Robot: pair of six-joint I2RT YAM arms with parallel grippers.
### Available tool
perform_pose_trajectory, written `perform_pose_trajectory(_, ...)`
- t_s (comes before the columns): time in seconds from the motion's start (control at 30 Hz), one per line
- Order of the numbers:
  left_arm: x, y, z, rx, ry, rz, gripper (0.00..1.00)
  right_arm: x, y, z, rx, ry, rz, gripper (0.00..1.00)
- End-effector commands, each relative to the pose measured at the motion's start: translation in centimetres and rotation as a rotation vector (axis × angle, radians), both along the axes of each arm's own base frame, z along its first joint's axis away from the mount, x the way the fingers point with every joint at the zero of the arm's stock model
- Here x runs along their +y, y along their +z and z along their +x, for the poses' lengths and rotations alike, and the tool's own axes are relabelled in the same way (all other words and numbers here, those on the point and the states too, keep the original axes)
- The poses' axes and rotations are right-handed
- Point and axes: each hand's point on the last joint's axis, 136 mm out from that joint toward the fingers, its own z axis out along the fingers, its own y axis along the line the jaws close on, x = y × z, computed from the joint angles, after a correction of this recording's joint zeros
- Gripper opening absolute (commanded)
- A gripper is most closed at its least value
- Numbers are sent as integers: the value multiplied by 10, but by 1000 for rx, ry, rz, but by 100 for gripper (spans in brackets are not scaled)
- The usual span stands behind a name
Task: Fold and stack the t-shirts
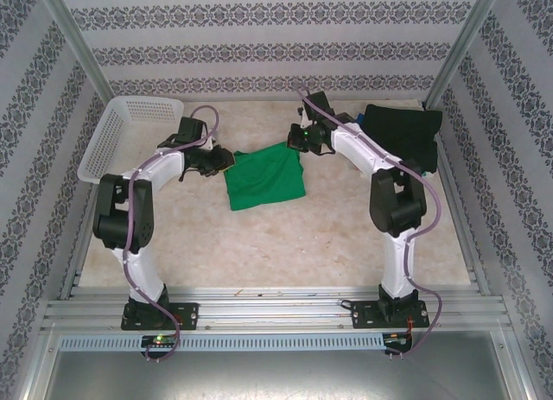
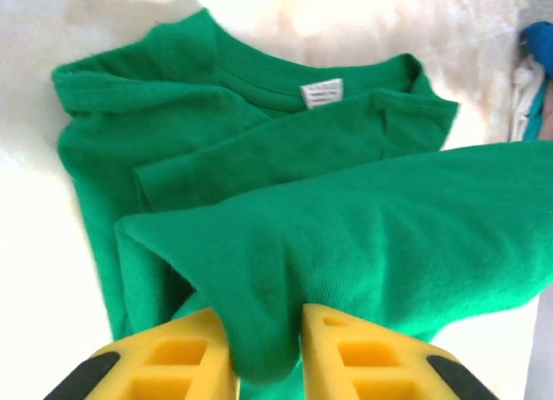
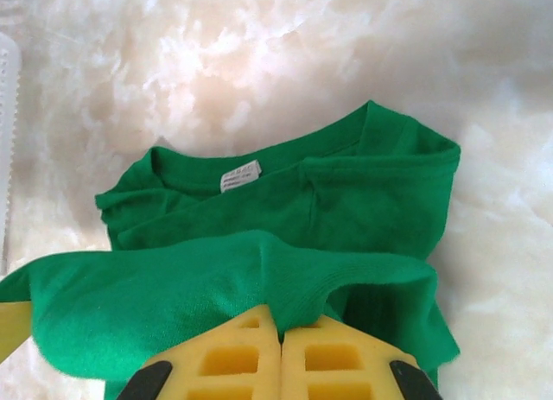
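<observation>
green shirt (image 1: 263, 180): mid-table between the two arms, collar at the far end, one fold lifted over the body.
left gripper (image 2: 268, 335): yellow pads pinching a bunched edge of the green shirt, with cloth filling the gap.
right gripper (image 3: 281, 326): pads pressed together on the other end of that lifted fold. the bite is thin, right at the tips.
black shirt (image 1: 402, 132): heaped at the far right corner, well apart from the green one.
basket (image 1: 99, 149): far left, apart from both shirts.
risk, slip: the right bite looks shallow to me. a tug from the other arm could pull the cloth free and drop the fold crooked.
risk, skew: if the arms carry at different rates, the fold lands slanted and the loose pleats underneath bunch up.
risk, drag: the table (image 1: 285, 244) looks smooth, so the whole shirt may slide instead of folding.
tag (image 2: 321, 92): small white label inside the collar. it has faint print, too small to read.
other writing: none i can make out.
</observation>
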Motion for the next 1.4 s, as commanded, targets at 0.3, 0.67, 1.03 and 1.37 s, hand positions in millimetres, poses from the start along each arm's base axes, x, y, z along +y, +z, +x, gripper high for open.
perform_pose_trajectory(0.3,39,-1,30,24,22,64,41,-14,25,49,-79,-12,-20,31)
perform_pose_trajectory(0.67,-18,2,26,-60,-105,3,42,37,-11,25,-80,88,47,35)
perform_pose_trajectory(1.03,20,-58,28,29,-2,101,42,-6,-54,61,-16,-28,13,37)
perform_pose_trajectory(1.37,5,-1,8,-77,-34,118,43,8,-5,46,-192,65,13,46)
